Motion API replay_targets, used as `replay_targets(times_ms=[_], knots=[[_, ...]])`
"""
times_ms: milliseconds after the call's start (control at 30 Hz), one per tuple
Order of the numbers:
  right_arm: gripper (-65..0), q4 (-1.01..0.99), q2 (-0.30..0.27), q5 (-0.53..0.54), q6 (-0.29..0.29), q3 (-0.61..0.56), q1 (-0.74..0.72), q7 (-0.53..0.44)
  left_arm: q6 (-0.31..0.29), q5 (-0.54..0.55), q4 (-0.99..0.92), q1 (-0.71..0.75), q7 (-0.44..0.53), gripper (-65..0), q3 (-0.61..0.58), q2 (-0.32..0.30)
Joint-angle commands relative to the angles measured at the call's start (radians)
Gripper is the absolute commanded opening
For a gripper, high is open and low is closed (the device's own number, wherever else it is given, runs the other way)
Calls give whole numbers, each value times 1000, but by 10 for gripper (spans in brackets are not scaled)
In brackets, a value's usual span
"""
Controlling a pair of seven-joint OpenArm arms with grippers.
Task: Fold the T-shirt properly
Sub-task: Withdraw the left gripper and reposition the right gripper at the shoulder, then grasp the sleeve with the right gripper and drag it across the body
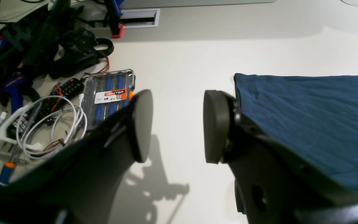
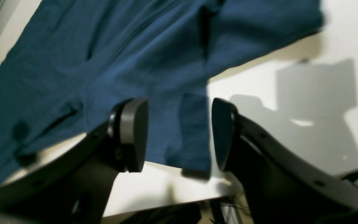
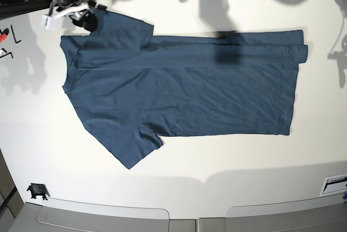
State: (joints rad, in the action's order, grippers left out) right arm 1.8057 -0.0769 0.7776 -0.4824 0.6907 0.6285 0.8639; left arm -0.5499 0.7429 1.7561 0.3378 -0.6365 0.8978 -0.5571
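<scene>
So here we've got the plain dark teal-blue short-sleeved cotton T-shirt (image 3: pixel 179 94) spread flat on the white worktop (image 3: pixel 227 161), lying sideways in the base view: collar at that view's left, hem at its right, one sleeve poking toward the top and the other toward the bottom. It's mostly smooth, with a few long creases running along the body and a narrow turned-over strip at the hem's upper corner. In our left wrist view the left pincer (image 1: pixel 177 126) hangs over bare worktop with its two rounded black pads spread apart and nothing between them; a straight edge and corner of the shirt sit just beside the right-hand pad. Off to the left of that view there's a clutter of stuff: a clear plastic case of blue-handled screwdrivers (image 1: pixel 109 95), a coil of white cable (image 1: pixel 53 124) and a heap of black gear (image 1: pixel 42 43). In the right wrist view our right pincer (image 2: pixel 179 133) is released too, pads wide, hovering above a sleeve of the shirt near the worktop's edge, gripping nothing. That view is a bit blurry, so we can't tell how close it is to the cloth.
</scene>
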Motion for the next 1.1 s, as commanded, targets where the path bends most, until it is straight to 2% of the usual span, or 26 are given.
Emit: replay_targets(times_ms=[0,133,400,700,967,1000,1067], knots=[[-338,7,-3,-2,-6,-10,4,-26,4,16,16,-5,24,-404,11,-25],[-338,-42,-3,-19,-5,-45,3,-53,4,16,16,-5,24,-404,11,-25],[-339,-87,-3,-7,-5,-13,4,-95,4,16,16,-5,24,-404,10,-25],[-339,-146,0,5,-5,-78,4,-78,4,16,16,-5,24,-404,10,-25],[-340,-159,2,35,-8,-82,4,-58,4,16,16,-5,23,-404,10,-25],[-344,-159,2,54,-9,-82,4,-47,4,16,16,-5,23,-404,10,-25],[-394,-159,2,75,-19,-82,4,-40,4,16,16,-5,23,-404,10,-25]])
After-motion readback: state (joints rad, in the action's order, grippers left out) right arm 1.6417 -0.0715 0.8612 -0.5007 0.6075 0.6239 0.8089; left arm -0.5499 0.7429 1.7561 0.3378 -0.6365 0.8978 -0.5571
